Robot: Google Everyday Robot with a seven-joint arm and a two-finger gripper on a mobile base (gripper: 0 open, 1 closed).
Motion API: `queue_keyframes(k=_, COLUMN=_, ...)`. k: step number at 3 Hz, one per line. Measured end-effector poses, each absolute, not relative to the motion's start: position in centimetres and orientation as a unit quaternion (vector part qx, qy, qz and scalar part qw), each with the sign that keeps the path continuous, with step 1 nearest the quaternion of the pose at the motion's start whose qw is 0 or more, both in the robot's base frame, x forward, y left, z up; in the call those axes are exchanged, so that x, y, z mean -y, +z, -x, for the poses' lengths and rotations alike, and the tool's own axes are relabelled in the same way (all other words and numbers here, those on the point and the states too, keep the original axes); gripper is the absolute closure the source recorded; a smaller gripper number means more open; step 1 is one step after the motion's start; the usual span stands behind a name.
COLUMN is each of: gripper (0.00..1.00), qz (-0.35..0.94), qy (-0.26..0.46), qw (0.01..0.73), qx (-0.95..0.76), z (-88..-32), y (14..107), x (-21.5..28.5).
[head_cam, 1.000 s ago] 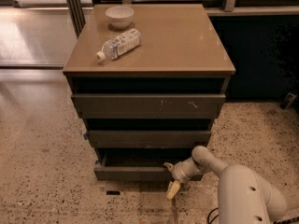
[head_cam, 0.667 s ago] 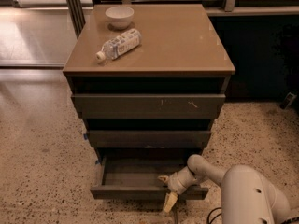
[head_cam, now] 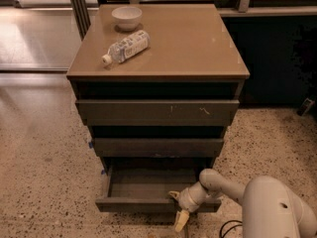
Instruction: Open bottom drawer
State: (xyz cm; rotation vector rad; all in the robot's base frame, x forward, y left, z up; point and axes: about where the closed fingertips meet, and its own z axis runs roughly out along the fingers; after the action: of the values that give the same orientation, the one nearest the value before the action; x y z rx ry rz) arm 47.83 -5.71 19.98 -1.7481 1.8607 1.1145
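Note:
The bottom drawer of the brown cabinet stands pulled out, showing a shallow plain tray inside. Its dark flat front faces me near the floor. My gripper is at the drawer's front edge, right of centre, with one pale finger hanging down over the front and another part hooked at the top lip. The white arm reaches in from the lower right.
The top drawer front has pale scratches; the middle front has a blue tag at its left end. A white bowl and a lying plastic bottle rest on the cabinet top. Speckled floor surrounds the cabinet.
The bottom drawer has slid out toward me, from nearly closed to well open. My gripper has moved back with its front edge.

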Motion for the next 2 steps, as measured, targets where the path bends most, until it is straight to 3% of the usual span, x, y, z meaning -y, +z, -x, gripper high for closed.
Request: queue_keyframes(k=2, gripper=0.00, qz=0.630, qy=0.409, qw=0.140, qx=-0.646, z=-39.0, y=24.2, x=4.7)
